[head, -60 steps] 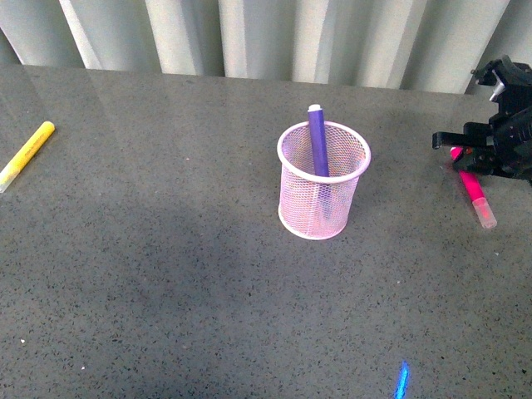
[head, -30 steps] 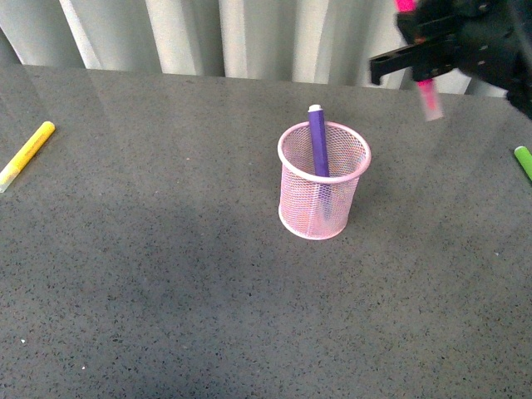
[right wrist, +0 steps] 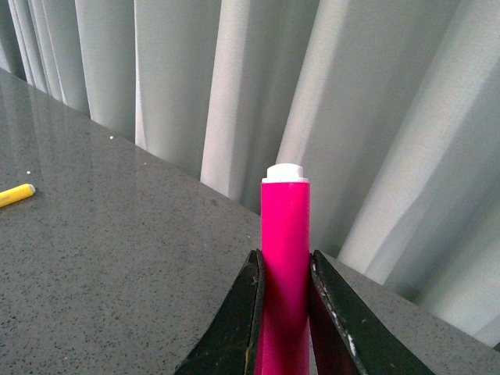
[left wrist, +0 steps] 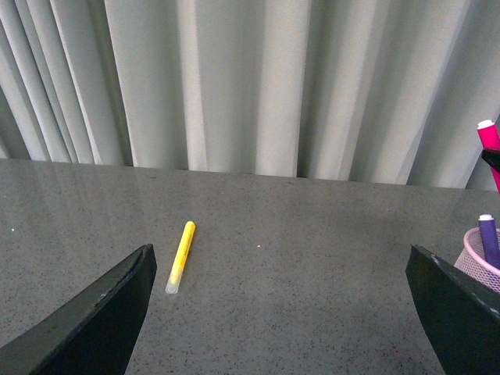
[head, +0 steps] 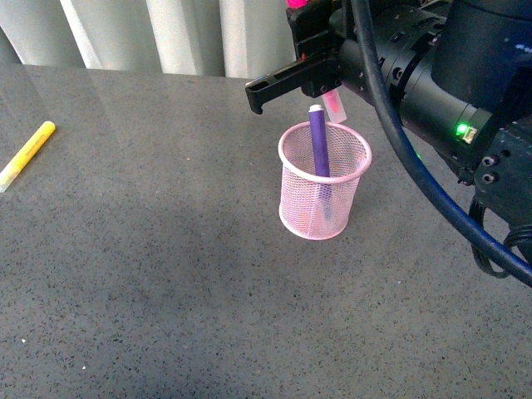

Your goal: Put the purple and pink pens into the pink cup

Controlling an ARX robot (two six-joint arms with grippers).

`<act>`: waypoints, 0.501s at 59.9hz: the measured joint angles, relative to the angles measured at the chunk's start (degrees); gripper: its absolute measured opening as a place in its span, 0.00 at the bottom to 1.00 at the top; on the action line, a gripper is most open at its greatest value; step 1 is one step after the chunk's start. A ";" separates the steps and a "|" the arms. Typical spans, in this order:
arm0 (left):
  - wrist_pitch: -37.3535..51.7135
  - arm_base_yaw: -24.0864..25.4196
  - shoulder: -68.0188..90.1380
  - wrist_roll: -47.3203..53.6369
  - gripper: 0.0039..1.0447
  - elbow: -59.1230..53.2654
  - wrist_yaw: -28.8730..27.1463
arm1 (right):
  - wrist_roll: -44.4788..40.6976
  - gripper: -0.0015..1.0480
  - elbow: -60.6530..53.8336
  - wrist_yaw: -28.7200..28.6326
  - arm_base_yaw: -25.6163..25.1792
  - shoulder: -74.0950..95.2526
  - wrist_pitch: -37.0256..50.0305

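Right hand (right wrist: 285, 269) clamps mid-barrel the pink pen (right wrist: 284, 211), judged light, rigid and slick, just above the far rim of the pink cup (head: 324, 179) holding the purple pen (head: 317, 137); left hand (left wrist: 280, 254) gapes empty.

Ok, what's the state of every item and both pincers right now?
pink cup: upright.
purple pen: leaning inside the cup.
pink pen: held aloft near the cup, not inserted.
right pincer: shut on pink pen.
left pincer: open, empty.
yellow marker: lying flat.
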 joint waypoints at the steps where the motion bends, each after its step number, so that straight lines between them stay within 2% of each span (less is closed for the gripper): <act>1: 0.00 0.00 0.00 0.00 0.94 0.00 0.00 | 0.09 0.11 0.00 0.09 0.04 0.11 0.02; 30: 0.00 0.00 0.00 0.00 0.94 0.00 0.00 | 2.86 0.11 -0.48 2.01 1.14 3.45 2.32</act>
